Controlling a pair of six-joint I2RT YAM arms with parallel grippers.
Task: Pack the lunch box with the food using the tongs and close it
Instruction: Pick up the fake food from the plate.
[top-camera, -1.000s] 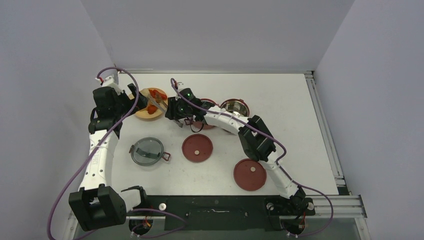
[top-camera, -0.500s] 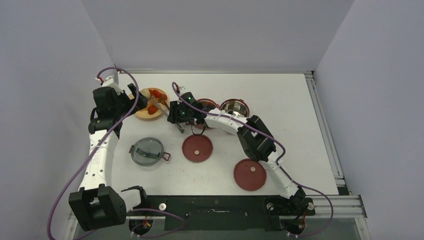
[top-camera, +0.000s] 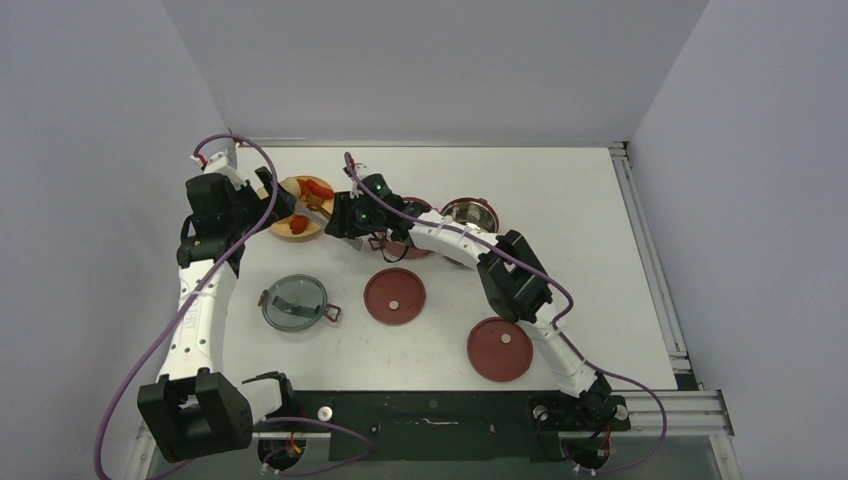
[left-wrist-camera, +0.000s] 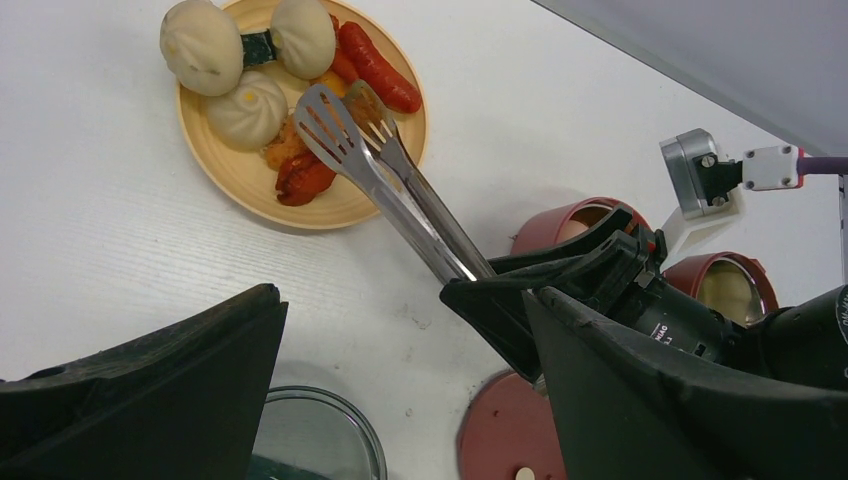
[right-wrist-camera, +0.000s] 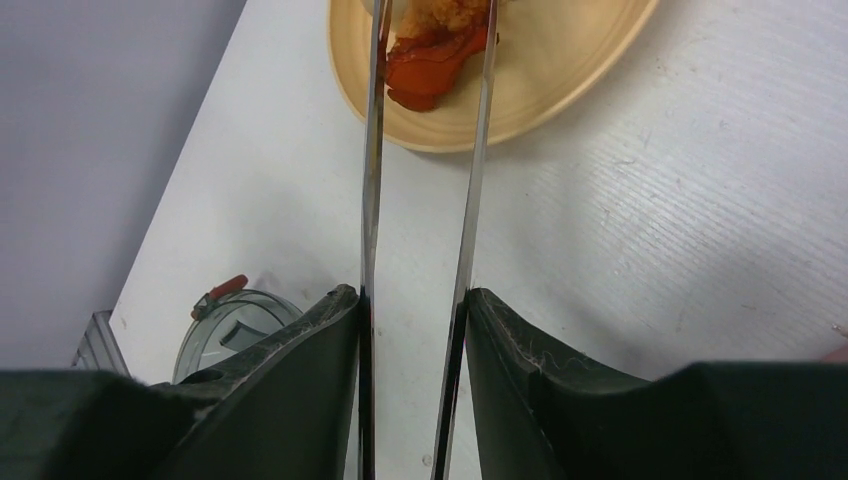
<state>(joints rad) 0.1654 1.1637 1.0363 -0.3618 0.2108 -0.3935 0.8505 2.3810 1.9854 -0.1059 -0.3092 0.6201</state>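
Right end effector (right-wrist-camera: 412, 300) clenching the tongs (left-wrist-camera: 400, 190) by both arms, long axis running right to left above the tabletop (top-camera: 560, 190), tips pointing left over the yellow plate (left-wrist-camera: 220, 170), flanking a red food piece (right-wrist-camera: 430, 55), left end effector (left-wrist-camera: 400, 300) gaping wide nearby.

We log tongs (left-wrist-camera: 412, 205): silver, slotted tips, arms slightly parted, raised aslant with tips over the plate (left-wrist-camera: 235, 170). Food (left-wrist-camera: 245, 110): three whitish buns, red sausages, orange-brown bits, all on that plate. Lunch box (top-camera: 470, 213): two maroon steel-lined containers, upright and open. Two maroon disc lids (top-camera: 395, 296) and a grey lid (top-camera: 294, 302) lie flat on the counter (top-camera: 560, 200).
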